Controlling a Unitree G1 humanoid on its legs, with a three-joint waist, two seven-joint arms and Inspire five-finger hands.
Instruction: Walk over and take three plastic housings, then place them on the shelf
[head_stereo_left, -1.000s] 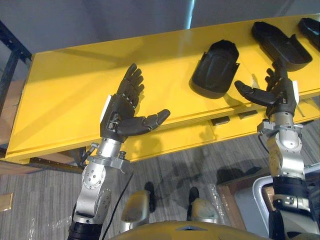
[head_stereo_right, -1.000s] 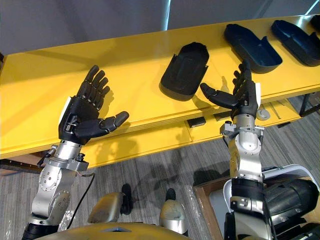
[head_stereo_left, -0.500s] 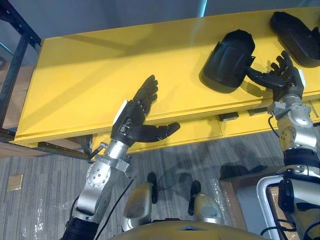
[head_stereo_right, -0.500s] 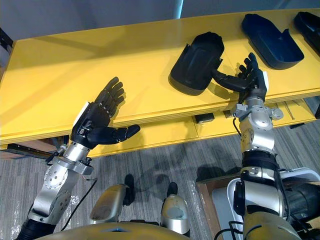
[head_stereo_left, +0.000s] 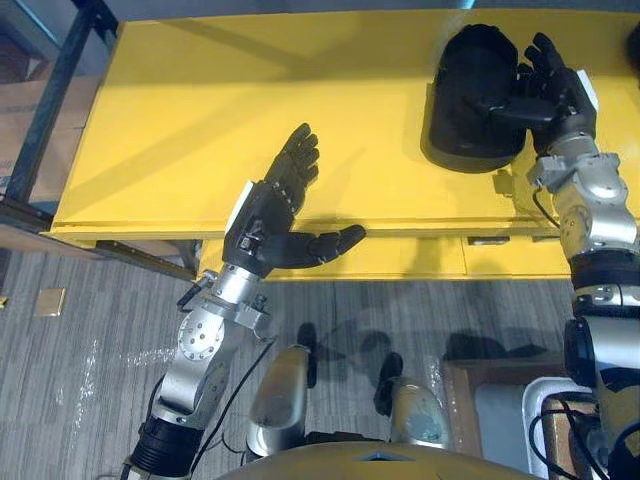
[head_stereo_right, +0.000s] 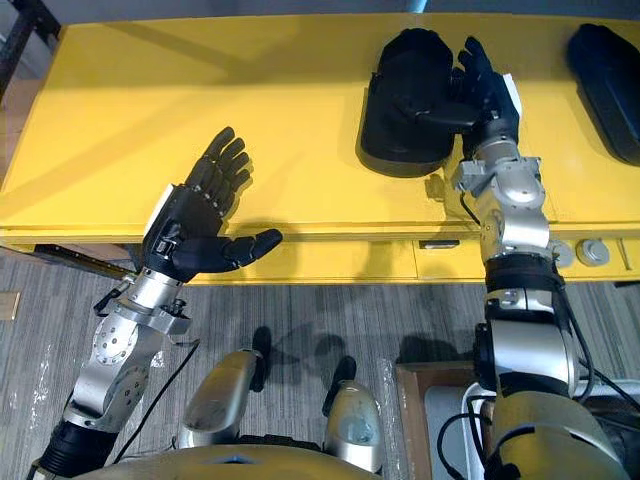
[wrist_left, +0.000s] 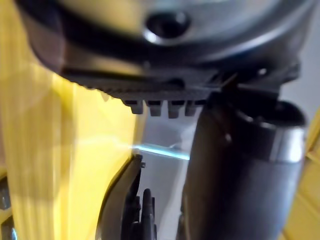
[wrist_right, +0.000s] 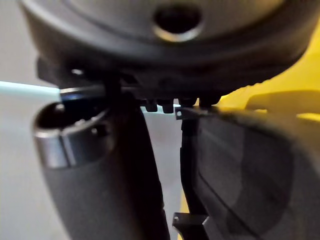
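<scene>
Yellow tabletop (head_stereo_left: 200, 120) had slid higher and squarer in my head views over the last second. I read that as the robot stepping in, not as anything on the table moving. The real change was on my right. A second earlier the right hand (head_stereo_left: 548, 88) had hung over the tabletop, beside the nearest black plastic housing (head_stereo_left: 465, 120); now it had reached up and come onto it. Its thumb lay across the housing's top, and its fingers (head_stereo_right: 478, 72) stood spread and nearly straight along the housing's right rim. I judged it wide and touching, straddling the rim but not clamped. The right wrist view showed the housing's wall close by the thumb. That housing lay flat on the table, not lifted, and another housing (head_stereo_right: 610, 90) lay further right. The left hand (head_stereo_left: 268, 215) hovered over the table's near edge, fingers straight and thumb out, holding nothing. I judged the first pick only beginning, with none of the three taken.
</scene>
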